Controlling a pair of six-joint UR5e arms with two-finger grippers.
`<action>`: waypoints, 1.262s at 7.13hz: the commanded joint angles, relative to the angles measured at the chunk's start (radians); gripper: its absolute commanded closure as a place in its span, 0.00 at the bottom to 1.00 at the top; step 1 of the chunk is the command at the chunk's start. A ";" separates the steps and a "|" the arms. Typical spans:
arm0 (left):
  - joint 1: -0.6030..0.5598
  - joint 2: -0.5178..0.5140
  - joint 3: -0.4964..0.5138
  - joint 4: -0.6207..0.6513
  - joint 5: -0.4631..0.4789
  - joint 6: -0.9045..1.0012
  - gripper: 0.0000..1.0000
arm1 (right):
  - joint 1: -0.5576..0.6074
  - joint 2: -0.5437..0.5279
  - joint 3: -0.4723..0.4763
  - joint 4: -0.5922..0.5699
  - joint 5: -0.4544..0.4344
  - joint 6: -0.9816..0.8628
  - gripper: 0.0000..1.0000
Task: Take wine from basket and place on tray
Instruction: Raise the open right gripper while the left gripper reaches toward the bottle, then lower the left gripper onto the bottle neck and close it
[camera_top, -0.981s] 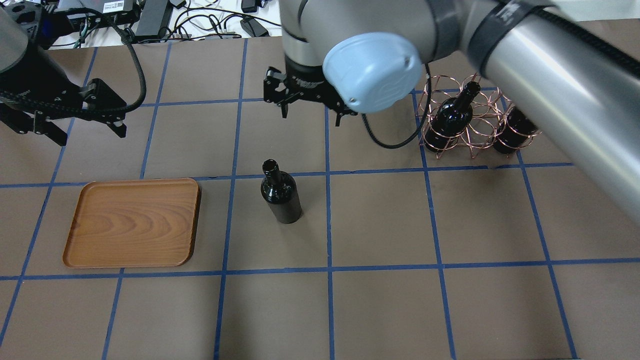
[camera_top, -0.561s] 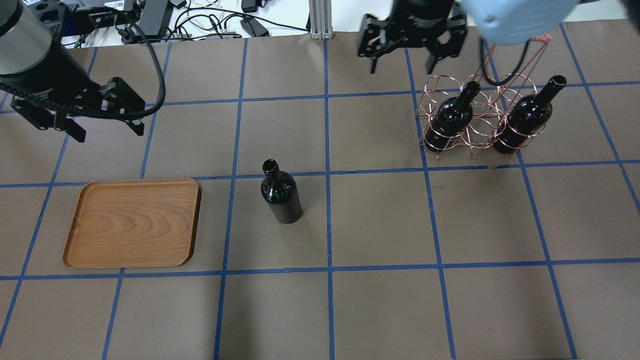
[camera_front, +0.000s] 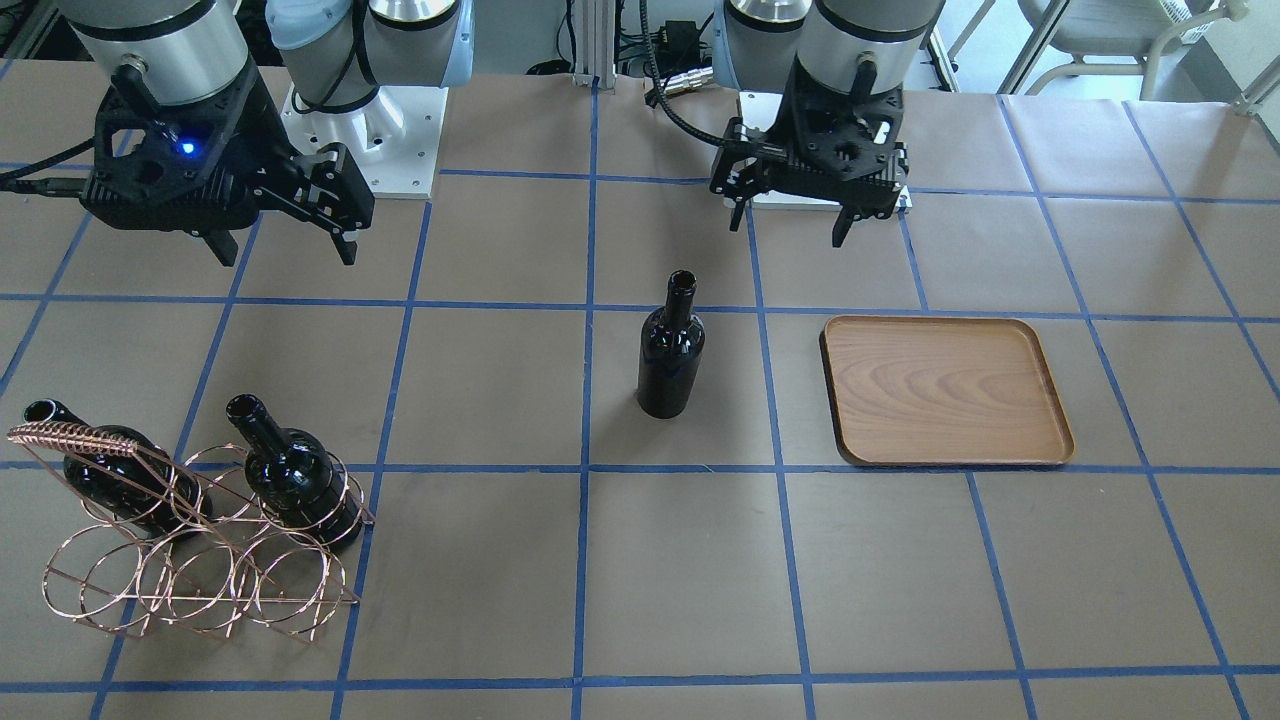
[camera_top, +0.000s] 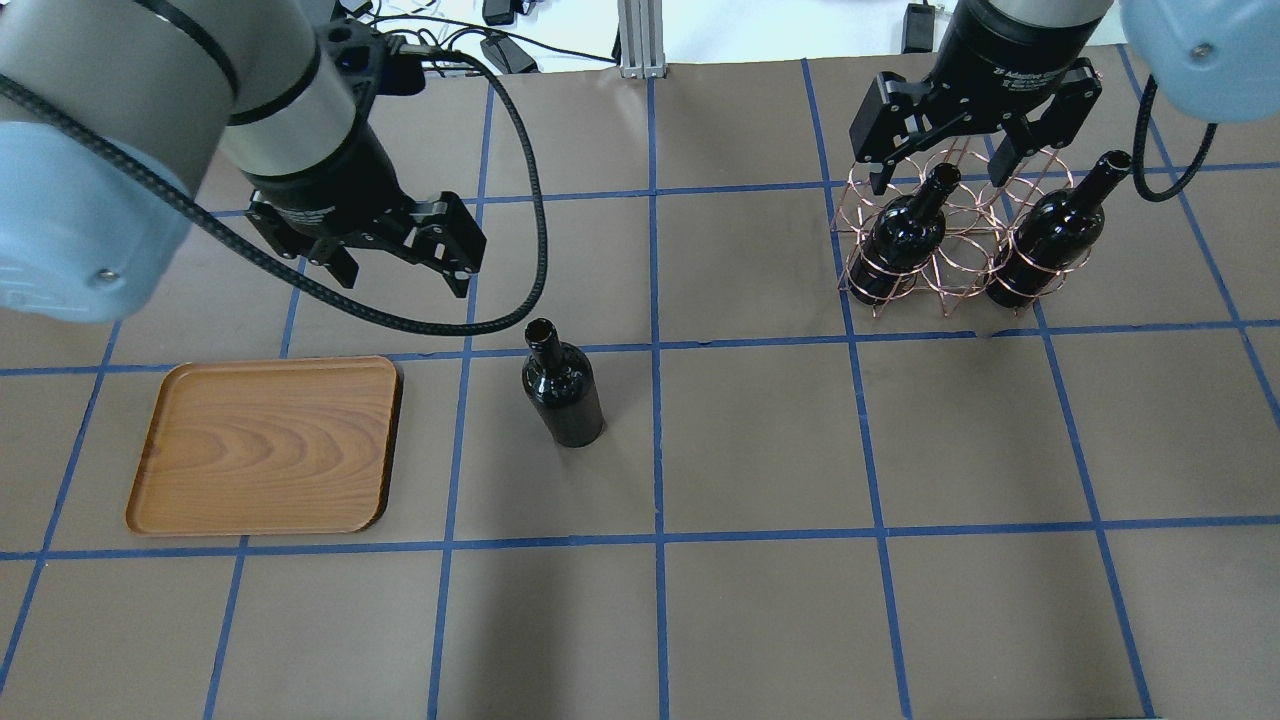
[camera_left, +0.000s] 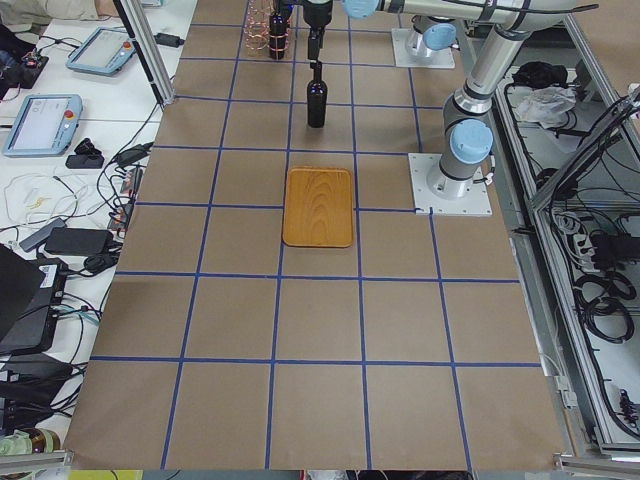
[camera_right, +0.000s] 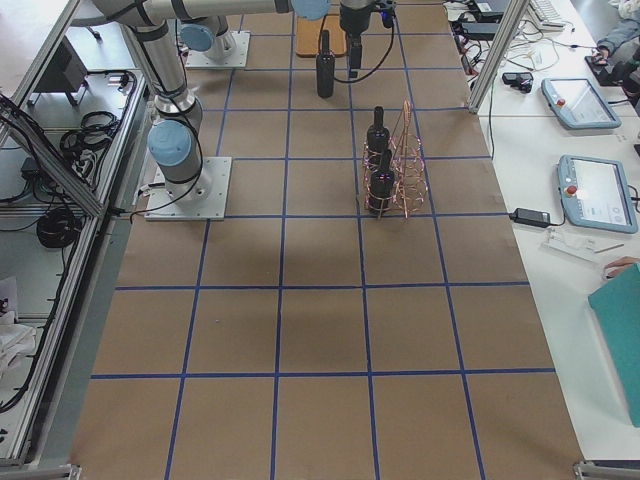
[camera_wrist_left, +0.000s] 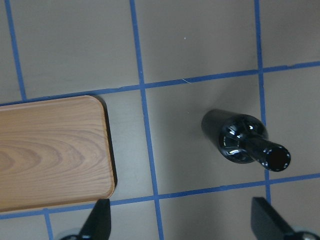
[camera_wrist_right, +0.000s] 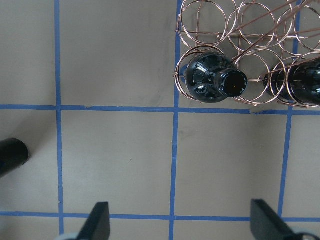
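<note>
Wine bottle (camera_top: 562, 390), near-black glass, stands upright, neck up, apart from brown wooden tray (camera_top: 265, 445); my left gripper (camera_front: 787, 228) and right gripper (camera_front: 285, 250) gape.

This is a robotics lab. Two grey-and-pale-blue jointed robot arms (camera_left: 468, 150) stand bolted on white square base plates (camera_left: 452, 188) to a brown paper-covered tabletop (camera_left: 320, 400), which is marked into squares by blue tape lines (camera_top: 657, 450). White side benches (camera_right: 570, 300) carry blue-grey handheld control pendants with screens (camera_right: 592, 190), a black power brick (camera_left: 65, 240) and loose cables (camera_left: 600, 290). Silver aluminium frame posts (camera_left: 150, 55) edge the tabletop.
</note>
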 joint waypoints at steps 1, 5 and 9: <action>-0.090 -0.061 -0.006 0.062 0.001 -0.045 0.00 | 0.020 -0.007 0.018 -0.004 -0.029 -0.009 0.00; -0.101 -0.121 -0.120 0.203 -0.053 -0.029 0.00 | 0.021 -0.020 0.022 0.003 -0.035 -0.021 0.00; -0.100 -0.138 -0.127 0.189 -0.056 -0.029 0.35 | 0.021 -0.045 0.019 -0.001 -0.032 -0.034 0.00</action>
